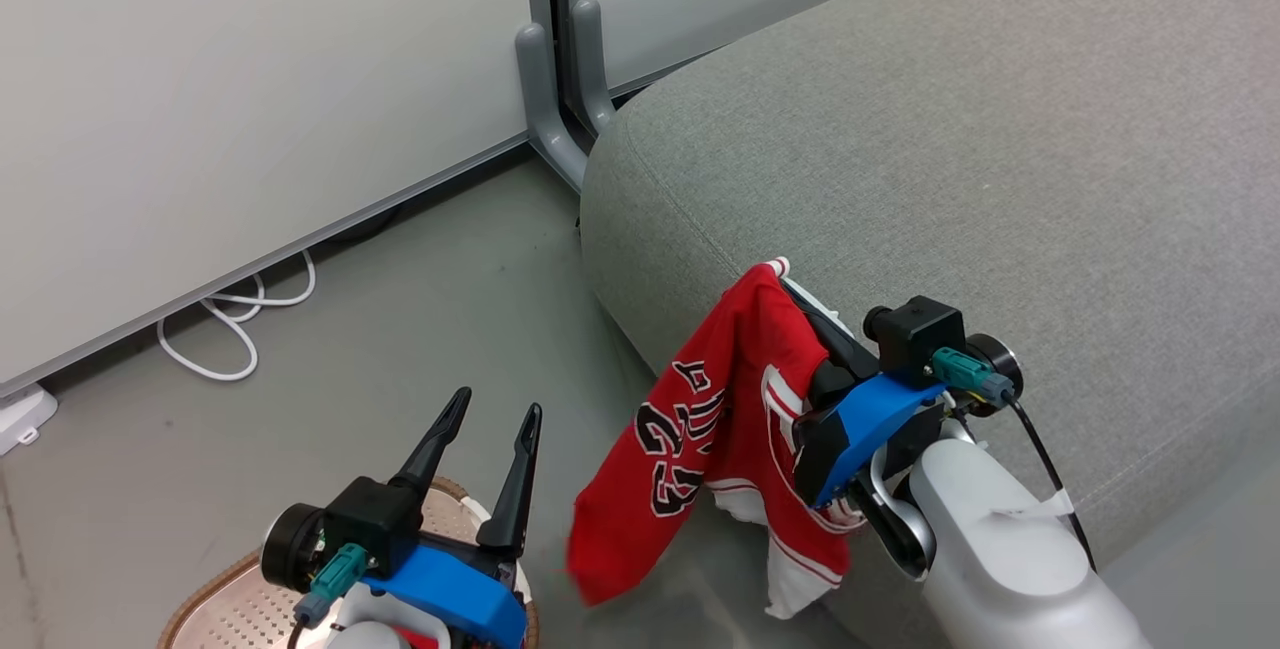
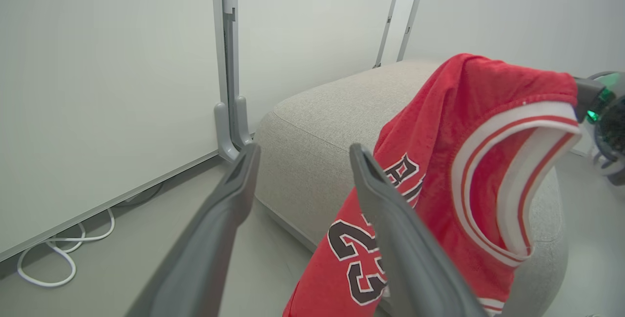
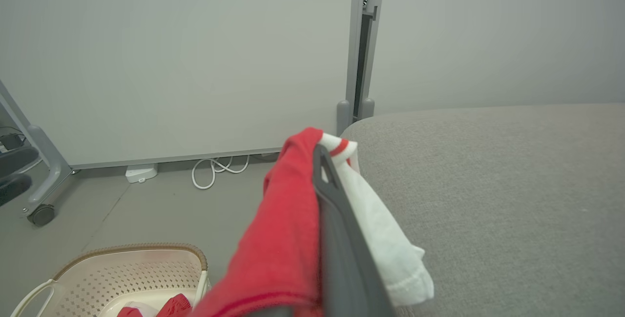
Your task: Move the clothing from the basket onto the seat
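On the floor along the wall's foot, a white cable (image 1: 232, 327) lies looped at the far left, with a grey panel post (image 1: 545, 99) standing further right at the seat's back corner. At the lower left the cream basket (image 1: 205, 591) sits on the floor, its brown rim and perforated bottom showing; in the right wrist view a red garment (image 3: 172, 304) lies inside it. Above the basket hangs the left gripper (image 1: 498, 403), its two dark fingers spread wide with nothing between them. Right of it a red jersey (image 1: 720, 429) with white trim and the number 23 dangles in the air, its lower hem over the floor beside the seat's front edge; whether the cloth touches the upholstery cannot be told. The right gripper (image 1: 792, 285) holds it at the top, fingers pressed together on a fold of the fabric, red on one side of the finger and white on the other. The grey seat (image 1: 1000, 129) spreads beneath and beyond, out to the right.
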### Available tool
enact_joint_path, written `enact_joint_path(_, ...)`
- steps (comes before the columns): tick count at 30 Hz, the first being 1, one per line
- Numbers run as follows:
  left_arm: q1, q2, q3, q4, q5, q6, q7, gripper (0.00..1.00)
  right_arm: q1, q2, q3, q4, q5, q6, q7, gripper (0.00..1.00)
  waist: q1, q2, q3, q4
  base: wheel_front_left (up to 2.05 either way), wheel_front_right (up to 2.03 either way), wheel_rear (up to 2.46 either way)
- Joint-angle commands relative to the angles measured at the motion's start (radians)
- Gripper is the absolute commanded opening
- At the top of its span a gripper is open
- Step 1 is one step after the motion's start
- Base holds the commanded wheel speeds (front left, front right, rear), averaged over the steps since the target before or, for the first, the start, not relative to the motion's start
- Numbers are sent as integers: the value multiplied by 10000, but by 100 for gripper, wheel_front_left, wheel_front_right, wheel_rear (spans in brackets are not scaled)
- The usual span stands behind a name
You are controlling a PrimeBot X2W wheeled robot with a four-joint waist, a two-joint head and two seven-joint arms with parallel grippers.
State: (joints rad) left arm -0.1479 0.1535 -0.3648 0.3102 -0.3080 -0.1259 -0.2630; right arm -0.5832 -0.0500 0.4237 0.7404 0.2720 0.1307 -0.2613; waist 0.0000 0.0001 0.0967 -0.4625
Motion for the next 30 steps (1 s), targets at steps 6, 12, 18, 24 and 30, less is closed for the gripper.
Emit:
enact_joint_path(6, -284, 113, 45, -84, 9, -74, -28, 100, -470, -11, -709, -104, 33, 1, -54, 0, 0, -1, 269, 209, 0, 0, 0)
enact_joint_path(12, -745, 389, -27, -364, 159, -74, -27, 100, -2229, -253, -2674, -128, -839, 1, 254, 0, 0, -1, 1223, 429, 0, 0, 0)
enact_joint_path(18, -1366, 792, -226, -673, 299, -75, -27, 100, -4029, -1058, -4206, -691, -1390, 1, 1046, 0, 0, -1, 2347, 646, 0, 0, 0)
enact_joint_path(24, -2335, 1282, -567, -1164, 481, -75, -27, 100, -5620, -2491, -6277, -1680, -1738, 1, 2144, 0, 0, -1, 3909, 1046, 0, 0, 0)
enact_joint_path(30, -3255, 1917, -658, -1702, 662, -73, -27, 100, -5832, -3102, -7742, -2020, -1720, 3, 2655, 0, 0, -1, 5473, 1261, 0, 0, 0)
